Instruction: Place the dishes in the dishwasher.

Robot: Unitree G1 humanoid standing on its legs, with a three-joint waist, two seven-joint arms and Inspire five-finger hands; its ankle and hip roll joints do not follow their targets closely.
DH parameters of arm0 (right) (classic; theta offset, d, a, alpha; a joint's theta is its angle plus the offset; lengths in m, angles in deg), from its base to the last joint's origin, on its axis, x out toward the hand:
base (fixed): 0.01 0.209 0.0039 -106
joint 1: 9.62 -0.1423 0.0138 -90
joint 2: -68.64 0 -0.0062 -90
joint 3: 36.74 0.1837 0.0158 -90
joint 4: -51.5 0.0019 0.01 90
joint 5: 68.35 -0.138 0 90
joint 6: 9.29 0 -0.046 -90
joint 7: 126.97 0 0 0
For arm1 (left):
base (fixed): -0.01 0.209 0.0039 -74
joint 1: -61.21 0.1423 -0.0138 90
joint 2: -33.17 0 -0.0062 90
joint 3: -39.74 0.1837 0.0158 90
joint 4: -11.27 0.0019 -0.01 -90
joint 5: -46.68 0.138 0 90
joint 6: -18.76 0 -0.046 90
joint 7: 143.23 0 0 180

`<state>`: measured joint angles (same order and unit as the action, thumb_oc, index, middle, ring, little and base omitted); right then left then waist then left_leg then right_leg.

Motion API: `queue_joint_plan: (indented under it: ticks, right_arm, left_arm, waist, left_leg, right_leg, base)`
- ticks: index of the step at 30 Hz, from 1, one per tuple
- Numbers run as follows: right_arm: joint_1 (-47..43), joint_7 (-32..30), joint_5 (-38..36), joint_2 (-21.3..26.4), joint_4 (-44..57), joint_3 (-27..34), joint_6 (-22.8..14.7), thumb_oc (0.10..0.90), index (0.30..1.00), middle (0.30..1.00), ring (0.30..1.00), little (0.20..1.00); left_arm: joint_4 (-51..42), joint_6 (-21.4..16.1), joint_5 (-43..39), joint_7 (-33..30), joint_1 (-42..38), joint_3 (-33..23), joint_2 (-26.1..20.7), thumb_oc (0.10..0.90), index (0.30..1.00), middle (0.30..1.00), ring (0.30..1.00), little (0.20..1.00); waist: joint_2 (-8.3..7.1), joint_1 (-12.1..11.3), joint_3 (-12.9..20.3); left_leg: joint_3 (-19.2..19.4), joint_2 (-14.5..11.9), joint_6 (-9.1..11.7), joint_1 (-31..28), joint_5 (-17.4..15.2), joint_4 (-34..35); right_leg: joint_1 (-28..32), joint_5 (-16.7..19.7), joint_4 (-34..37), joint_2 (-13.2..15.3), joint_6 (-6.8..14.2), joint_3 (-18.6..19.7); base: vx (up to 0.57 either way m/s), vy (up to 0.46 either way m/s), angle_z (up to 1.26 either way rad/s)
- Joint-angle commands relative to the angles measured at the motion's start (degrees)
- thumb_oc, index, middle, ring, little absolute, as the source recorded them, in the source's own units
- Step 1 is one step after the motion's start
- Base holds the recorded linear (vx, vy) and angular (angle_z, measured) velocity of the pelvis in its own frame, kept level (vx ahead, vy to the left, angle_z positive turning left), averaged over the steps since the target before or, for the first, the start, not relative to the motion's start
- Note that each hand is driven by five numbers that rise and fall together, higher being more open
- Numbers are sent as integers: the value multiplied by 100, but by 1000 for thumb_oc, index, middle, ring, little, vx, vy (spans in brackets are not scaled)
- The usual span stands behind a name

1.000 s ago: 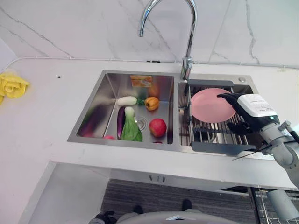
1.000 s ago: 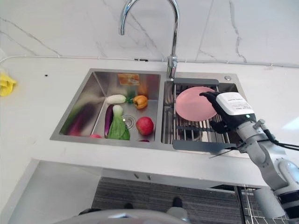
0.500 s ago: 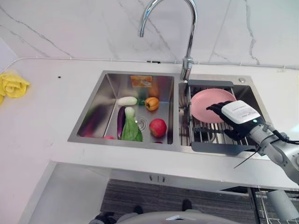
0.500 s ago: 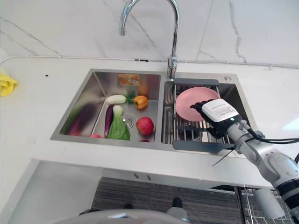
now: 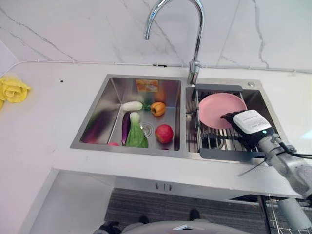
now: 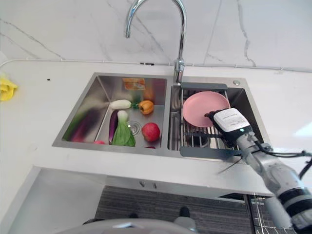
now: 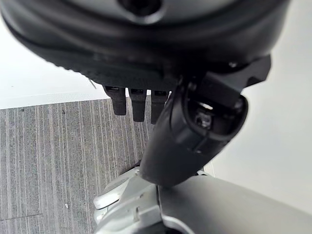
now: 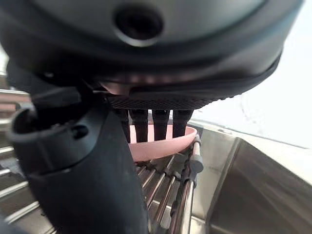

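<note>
A pink plate [image 5: 219, 108] lies on the wire drying rack [image 5: 214, 141] across the right sink basin. My right hand [image 5: 248, 124] is at the plate's near right rim, its back with the white cover facing up. In the right wrist view its straight fingers [image 8: 146, 124] reach over the plate's edge [image 8: 161, 146], and the thumb stands apart in front; the hand is open. My left hand [image 7: 195, 122] hangs low over the grey floor with relaxed fingers, holding nothing.
The left basin holds a red apple [image 5: 165, 132], an eggplant [image 5: 126, 126], a bok choy [image 5: 136, 134], an orange pepper [image 5: 157, 108] and a white radish [image 5: 132, 105]. A tall faucet [image 5: 195, 44] rises behind the sink. A yellow cloth [image 5: 12, 90] lies far left. A wire basket [image 5: 275, 214] shows below the counter, lower right.
My right hand has dropped lower at the plate's near right rim. The plate has stayed on the rack.
</note>
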<state>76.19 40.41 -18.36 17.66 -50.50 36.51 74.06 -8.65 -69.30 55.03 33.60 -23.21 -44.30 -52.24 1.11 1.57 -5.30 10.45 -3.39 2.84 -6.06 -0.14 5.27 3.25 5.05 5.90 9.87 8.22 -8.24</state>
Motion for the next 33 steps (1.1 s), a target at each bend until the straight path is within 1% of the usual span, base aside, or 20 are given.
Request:
queue_joint_plan:
  ticks: [1,2,5,6,9,16,20,26,27,28,30,31,32,33]
  right_arm:
    - [-838,-959,236,-138,-30,159,512,400,300,300,300,300]
    - [-763,-1050,339,-236,-27,160,545,400,300,300,300,300]
    - [-910,-1290,380,-380,-78,100,642,400,300,300,300,300]
    - [-796,-1363,459,-489,-14,60,630,400,300,300,300,300]
    - [-852,-1567,427,-636,-29,57,721,400,300,300,300,300]
    - [-771,-1753,237,-761,298,229,732,400,300,300,300,300]
    - [-602,-1821,129,-719,894,599,740,400,300,300,300,300]
    - [-66,-1702,-327,-558,2130,1549,583,400,300,300,300,300]
    - [-66,-1702,-327,-558,2130,1549,583,400,300,300,300,300]
    - [61,-1670,-394,-502,2330,1769,560,400,300,300,300,300]
    - [230,-1637,-581,-469,2574,2107,516,400,300,300,300,300]
    - [345,-1639,-648,-419,2742,2379,509,400,300,300,300,300]
    - [482,-1653,-480,-248,2802,2663,562,400,300,300,300,300]
    - [543,-1675,-328,-144,2808,2787,629,400,300,300,300,300]
  left_arm:
    - [357,-99,-53,-98,-395,411,228,800,900,900,900,900]
    - [366,-90,8,-135,-380,432,235,800,900,900,900,900]
    - [377,-89,21,-201,-374,457,260,800,900,900,900,900]
    - [400,-48,128,-245,-385,467,257,800,900,900,900,900]
    - [406,-32,173,-346,-376,489,258,800,900,900,900,900]
    - [375,2,200,-416,-353,517,273,800,900,900,900,900]
    - [317,32,235,-450,-370,477,282,800,900,900,900,900]
    - [212,66,102,-463,-414,294,264,800,900,900,900,900]
    - [212,66,102,-463,-414,294,264,800,900,900,900,900]
    - [194,67,80,-453,-419,266,258,800,900,900,900,900]
    - [141,67,25,-433,-439,218,240,800,900,900,900,900]
    - [118,72,-3,-414,-467,192,217,800,900,900,900,900]
    - [67,38,-36,-377,-485,118,155,800,900,900,900,900]
    - [64,21,-43,-366,-510,78,123,800,900,900,900,900]
  waist:
    - [-128,-348,106]
    - [-118,-358,112]
    - [-116,-374,110]
    - [-103,-387,111]
    - [-107,-405,124]
    - [-109,-410,112]
    - [-125,-390,114]
    - [-184,-284,74]
    - [-184,-284,74]
    - [-199,-254,66]
    - [-239,-187,31]
    - [-280,-145,-1]
    - [-346,-80,-72]
    - [-384,-42,-135]
  left_leg:
    - [-193,-98,196,-249,-574,-27]
    - [-209,-100,196,-250,-577,-27]
    - [-225,-101,198,-247,-576,-27]
    - [-241,-106,199,-236,-577,-27]
    - [-265,-110,197,-235,-580,-27]
    - [-280,-112,194,-254,-590,-27]
    - [-269,-109,187,-273,-606,-27]
    - [-251,-67,141,-248,-612,-27]
    - [-251,-67,141,-248,-612,-27]
    - [-248,-48,128,-238,-612,-27]
    - [-236,0,97,-188,-612,-27]
    - [-226,44,66,-131,-596,-27]
    - [-197,121,14,-67,-617,-27]
    - [-153,159,-15,-29,-631,-27]
  right_leg:
    - [-20,9,-90,552,437,-630]
    - [-9,-2,-90,556,434,-652]
    - [-14,5,-90,554,426,-654]
    - [-16,-13,-90,552,421,-670]
    - [-10,-18,-90,547,419,-684]
    - [13,-36,-90,538,415,-690]
    - [18,-36,-90,532,416,-696]
    - [-2,37,-105,572,446,-673]
    - [-2,37,-105,572,446,-673]
    - [-16,60,-119,590,457,-669]
    - [-96,142,-150,629,494,-619]
    - [-190,215,-199,683,530,-588]
    - [-360,335,-295,753,588,-518]
    - [-502,458,-377,799,628,-466]
  base:
    - [0,0,0]
    - [16,-8,3]
    - [3,-4,5]
    - [-1,-6,5]
    - [7,-5,7]
    - [4,-2,3]
    - [0,0,0]
    - [-7,24,1]
    - [-15,63,-1]
    - [-19,79,-1]
    - [-50,119,-1]
    - [-126,161,-2]
    - [-162,175,-5]
    - [-187,152,-8]
